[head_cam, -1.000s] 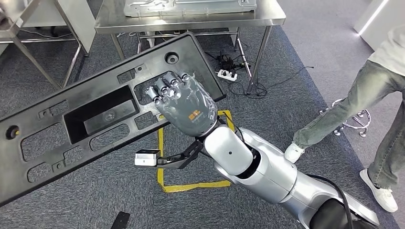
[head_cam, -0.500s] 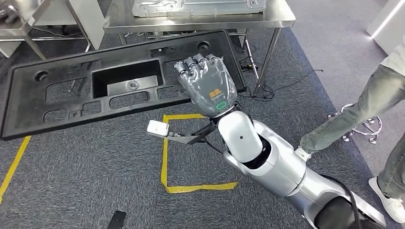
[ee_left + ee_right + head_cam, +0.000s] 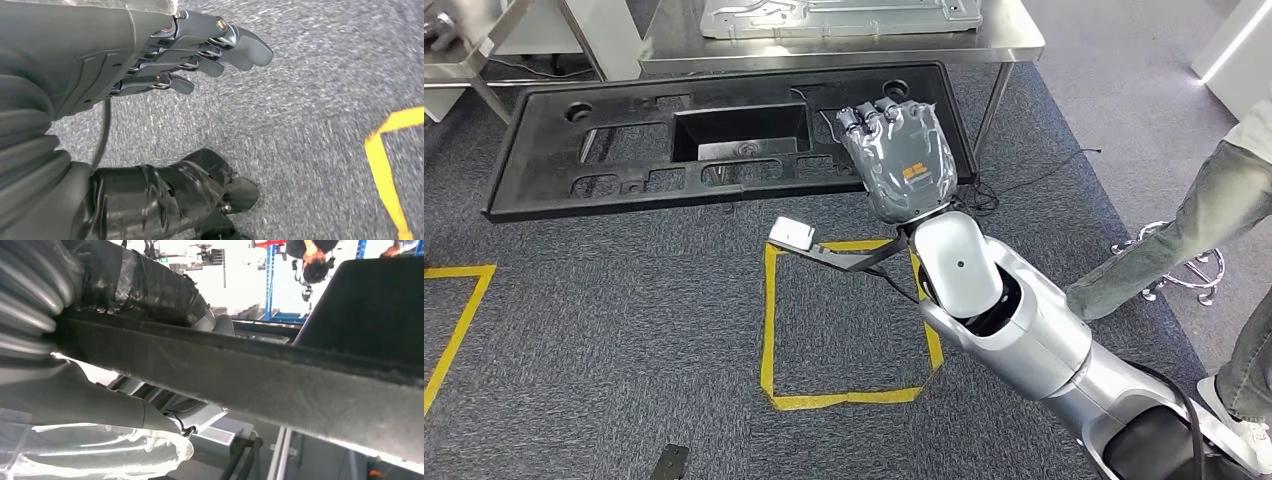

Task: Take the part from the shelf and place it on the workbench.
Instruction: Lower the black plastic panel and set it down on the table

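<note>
My right hand (image 3: pixel 902 160) grips the long black plastic panel (image 3: pixel 714 140) at its 3 o'clock end; left hand (image 3: pixel 200 45) empty, fingers apart; the unsupported far end could clip the steel desk (image 3: pixel 1014 40) at 12 o'clock

black part (image 3: pixel 624 150), grey hand (image 3: pixel 904 160) with an orange mark, silver arm (image 3: pixel 1014 320), grey speckled carpet (image 3: pixel 604 330), yellow tape square (image 3: pixel 769 330), steel bench (image 3: pixel 844 45), blue jeans (image 3: pixel 1184 240)

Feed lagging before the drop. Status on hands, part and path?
Right robot hand grips black panel at its end. Left robot hand empty, fingers apart. Steel workbench ahead, metal plate already on it. Person's legs at right.
</note>
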`<state>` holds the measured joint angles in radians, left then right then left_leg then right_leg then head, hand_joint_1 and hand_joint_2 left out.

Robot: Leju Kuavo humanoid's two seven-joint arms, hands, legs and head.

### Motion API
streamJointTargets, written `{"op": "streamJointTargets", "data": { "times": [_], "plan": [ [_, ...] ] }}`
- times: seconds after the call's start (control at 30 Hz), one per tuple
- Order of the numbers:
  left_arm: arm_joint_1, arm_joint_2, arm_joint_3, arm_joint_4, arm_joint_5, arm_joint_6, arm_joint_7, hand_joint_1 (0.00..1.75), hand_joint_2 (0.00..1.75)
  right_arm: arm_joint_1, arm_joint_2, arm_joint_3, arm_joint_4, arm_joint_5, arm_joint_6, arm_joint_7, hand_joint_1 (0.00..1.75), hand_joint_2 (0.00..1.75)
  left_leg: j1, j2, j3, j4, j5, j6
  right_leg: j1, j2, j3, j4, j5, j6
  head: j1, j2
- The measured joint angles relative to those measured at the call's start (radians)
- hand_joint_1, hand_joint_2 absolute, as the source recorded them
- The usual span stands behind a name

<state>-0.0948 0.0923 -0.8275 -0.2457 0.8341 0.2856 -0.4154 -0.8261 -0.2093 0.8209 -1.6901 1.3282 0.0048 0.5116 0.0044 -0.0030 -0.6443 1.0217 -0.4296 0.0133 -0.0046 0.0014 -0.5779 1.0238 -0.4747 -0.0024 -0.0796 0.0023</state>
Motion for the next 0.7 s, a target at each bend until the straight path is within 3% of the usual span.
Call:
{"op": "streamJointTargets", "data": {
  "times": [0.07, 0.1, 0.2, 0.23, 0.27, 0.3, 0.37, 0.4, 0.43, 0.53, 0.6, 0.63, 0.7],
  "plan": [
    [0.002, 0.0, 0.0, 0.0, 0.0, -0.001, 0.0, 0.0, 1.75, -0.003, -0.007, 0.0, -0.004, -0.001, 0.007, 0.0, 1.75, 1.75, 0.004, -0.002, 0.013, -0.011, -0.002, 0.011, -0.001, -0.001, 0.0, 0.011, -0.012, 0.011, 0.002, 0.0],
    [0.001, 0.0, 0.0, 0.0, 0.0, -0.001, 0.0, 0.0, 1.75, -0.005, -0.011, 0.0, -0.006, -0.001, 0.01, 0.0, 1.75, 1.75, 0.006, -0.002, 0.021, -0.017, -0.004, 0.017, -0.001, 0.0, -0.014, 0.043, -0.028, 0.015, 0.004, 0.0],
    [0.0, 0.001, 0.0, 0.0, -0.001, -0.001, -0.001, 0.0, 1.75, -0.009, -0.018, 0.0, -0.009, -0.001, 0.014, 0.0, 1.75, 1.75, 0.006, -0.003, 0.038, -0.02, -0.018, 0.032, -0.004, 0.0, -0.121, 0.231, -0.094, 0.02, 0.01, 0.0],
    [0.0, 0.001, 0.0, 0.0, -0.001, -0.001, 0.0, 0.0, 1.75, -0.008, -0.021, 0.0, -0.009, -0.001, 0.014, 0.0, 1.75, 1.75, 0.005, -0.005, 0.043, -0.019, -0.023, 0.033, -0.005, 0.0, -0.154, 0.276, -0.098, 0.022, 0.01, 0.0],
    [0.001, 0.001, 0.0, 0.0, -0.001, -0.001, 0.0, 0.0, 1.75, -0.007, -0.023, 0.0, -0.009, -0.001, 0.015, 0.0, 1.75, 1.75, 0.005, -0.006, 0.05, -0.018, -0.03, 0.032, -0.006, 0.0, -0.17, 0.286, -0.08, 0.023, 0.01, 0.0],
    [0.002, 0.001, 0.0, 0.0, -0.001, -0.001, 0.0, 0.0, 1.75, -0.007, -0.025, 0.0, -0.009, -0.001, 0.017, 0.0, 1.75, 1.75, 0.005, -0.009, 0.059, -0.016, -0.037, 0.031, -0.007, 0.0, -0.166, 0.256, -0.044, 0.024, 0.011, 0.0],
    [0.002, 0.0, 0.0, 0.0, -0.001, -0.001, 0.001, 0.0, 1.75, -0.008, -0.029, 0.0, -0.01, -0.001, 0.019, -0.001, 1.75, 1.75, 0.005, -0.013, 0.076, -0.012, -0.055, 0.025, -0.009, 0.001, -0.12, 0.129, 0.041, 0.022, 0.012, 0.0],
    [0.001, 0.0, 0.0, 0.0, -0.001, -0.001, 0.001, 0.0, 1.75, -0.009, -0.031, 0.0, -0.011, -0.001, 0.019, -0.001, 1.75, 1.75, 0.004, -0.015, 0.08, -0.007, -0.064, 0.02, -0.008, 0.002, -0.095, 0.071, 0.06, 0.02, 0.013, 0.0],
    [-0.001, 0.0, 0.0, 0.0, -0.001, -0.002, 0.001, 0.0, 1.75, -0.01, -0.032, 0.0, -0.013, -0.001, 0.019, 0.0, 1.75, 1.75, 0.002, -0.016, 0.081, -0.005, -0.07, 0.015, -0.007, 0.003, -0.079, 0.036, 0.065, 0.016, 0.013, 0.0],
    [-0.003, 0.001, 0.0, 0.0, -0.001, -0.006, 0.002, 0.0, 1.75, -0.011, -0.034, 0.0, -0.019, 0.0, 0.019, 0.0, 1.75, 1.75, 0.001, -0.016, 0.086, -0.005, -0.081, -0.003, -0.005, 0.004, -0.062, 0.016, 0.045, 0.001, 0.012, 0.0],
    [-0.003, 0.002, 0.0, 0.0, -0.002, -0.01, 0.001, 0.0, 1.75, -0.01, -0.036, 0.0, -0.022, 0.002, 0.019, 0.0, 1.75, 1.75, 0.001, -0.009, 0.072, 0.039, -0.095, -0.017, -0.011, 0.002, -0.039, 0.007, 0.034, -0.011, 0.01, 0.0],
    [-0.005, 0.002, 0.0, 0.0, -0.002, -0.011, 0.001, 0.0, 1.75, -0.009, -0.037, 0.0, -0.024, 0.002, 0.02, 0.0, 1.75, 1.75, 0.003, -0.006, 0.044, 0.089, -0.108, -0.023, -0.013, 0.001, -0.025, 0.003, 0.027, -0.016, 0.008, 0.0],
    [-0.007, 0.001, 0.0, 0.0, -0.002, -0.011, 0.001, 0.0, 1.75, -0.01, -0.037, 0.0, -0.027, 0.003, 0.021, 0.0, 1.75, 1.75, 0.006, -0.003, -0.046, 0.219, -0.139, -0.029, -0.013, -0.001, -0.003, 0.001, 0.009, -0.021, 0.004, 0.0]
  ]
}}
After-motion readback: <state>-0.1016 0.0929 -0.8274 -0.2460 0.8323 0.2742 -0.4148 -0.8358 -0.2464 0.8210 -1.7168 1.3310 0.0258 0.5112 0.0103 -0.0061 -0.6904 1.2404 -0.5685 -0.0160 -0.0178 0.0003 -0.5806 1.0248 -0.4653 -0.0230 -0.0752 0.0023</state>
